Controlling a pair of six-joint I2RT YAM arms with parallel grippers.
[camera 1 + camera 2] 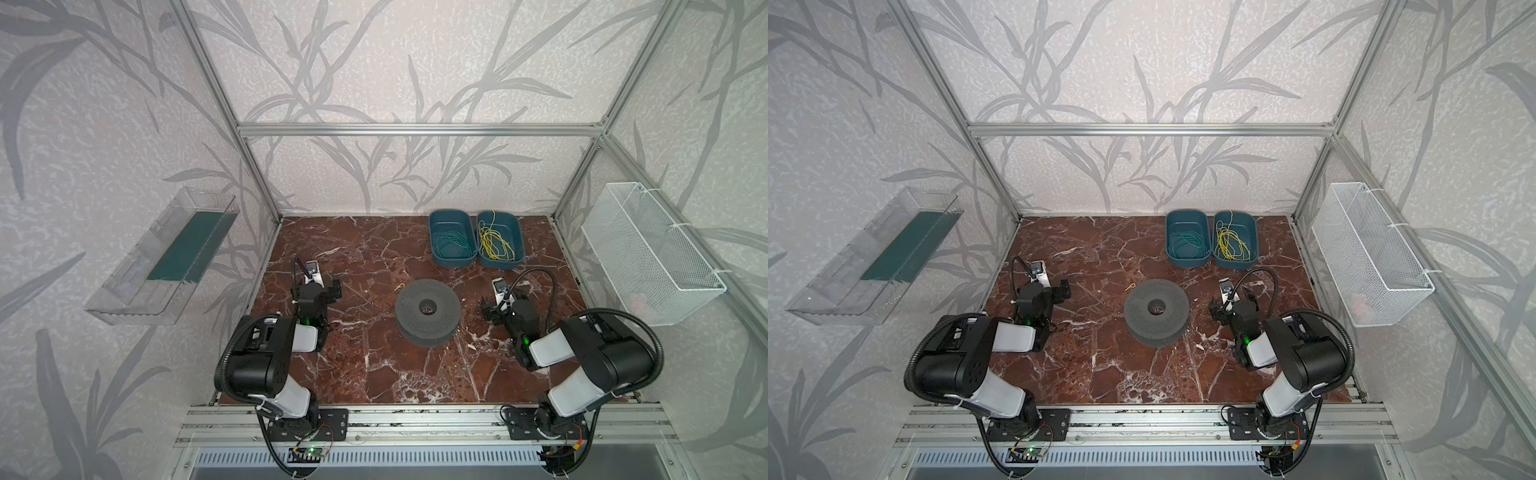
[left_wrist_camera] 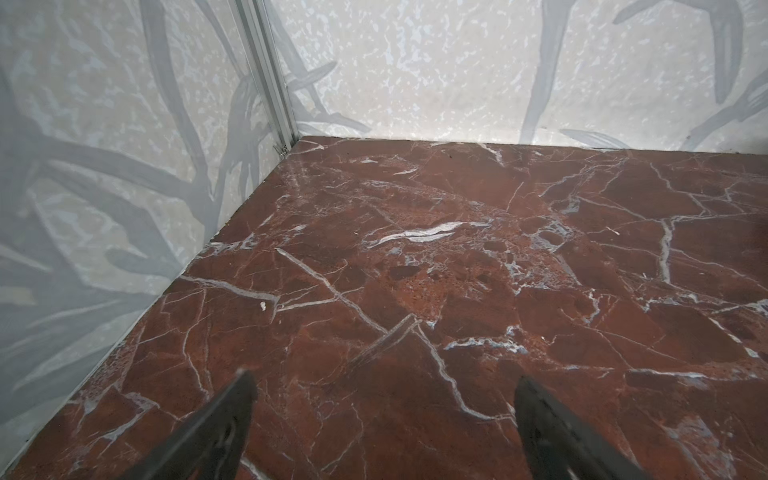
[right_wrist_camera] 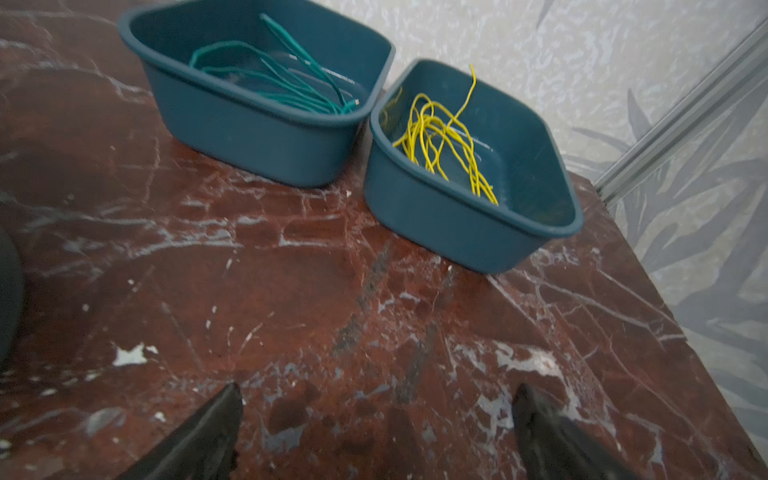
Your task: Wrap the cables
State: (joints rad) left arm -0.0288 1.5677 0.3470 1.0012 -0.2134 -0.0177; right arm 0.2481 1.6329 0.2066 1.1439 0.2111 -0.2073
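Both the left claw (image 2: 384, 378) and right claw (image 3: 379, 387) are wide open, empty; send the right one ahead into the teal plastic tub (image 3: 436, 232), pinching one thin bright yellow wire (image 3: 424, 124)

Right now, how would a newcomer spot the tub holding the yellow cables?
On the red marble table, two teal tubs sit side by side near the back wall. Take the right-hand tub: its tangle of yellow cables sets it apart from the left tub, which holds green cables.

Robot lab test cell — aluminium frame (image 1: 415, 129), leaf-print wall panels (image 1: 374, 62), marble-look tabletop (image 1: 374, 374)
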